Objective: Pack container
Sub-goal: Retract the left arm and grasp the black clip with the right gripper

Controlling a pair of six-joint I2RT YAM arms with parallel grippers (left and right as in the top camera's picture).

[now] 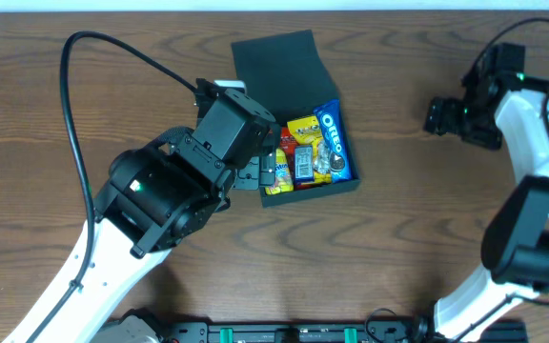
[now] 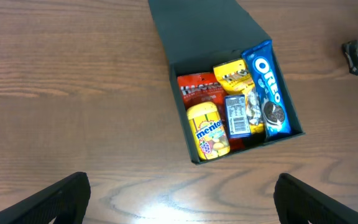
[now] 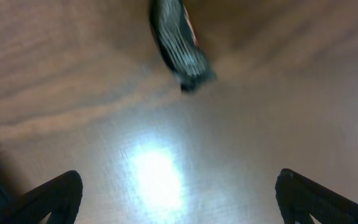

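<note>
The container (image 1: 276, 59), a dark green-black box, stands with its flap lid open at the table's middle back. It also shows in the left wrist view (image 2: 197, 31). Inside lie a blue Oreo pack (image 2: 270, 87), a yellow Mentos tub (image 2: 209, 132), a red packet (image 2: 197, 90), a yellow packet (image 2: 234, 73) and a small blue box (image 2: 237, 116). My left gripper (image 1: 257, 171) is open and empty just left of the box, above bare wood (image 2: 179, 199). My right gripper (image 1: 438, 115) is open and empty at the far right, close over the table (image 3: 179, 199).
A blurred dark striped object with a red edge (image 3: 178, 43) lies ahead of the right gripper; I cannot tell what it is. A black cable (image 1: 74, 86) loops from the left arm over the table's left side.
</note>
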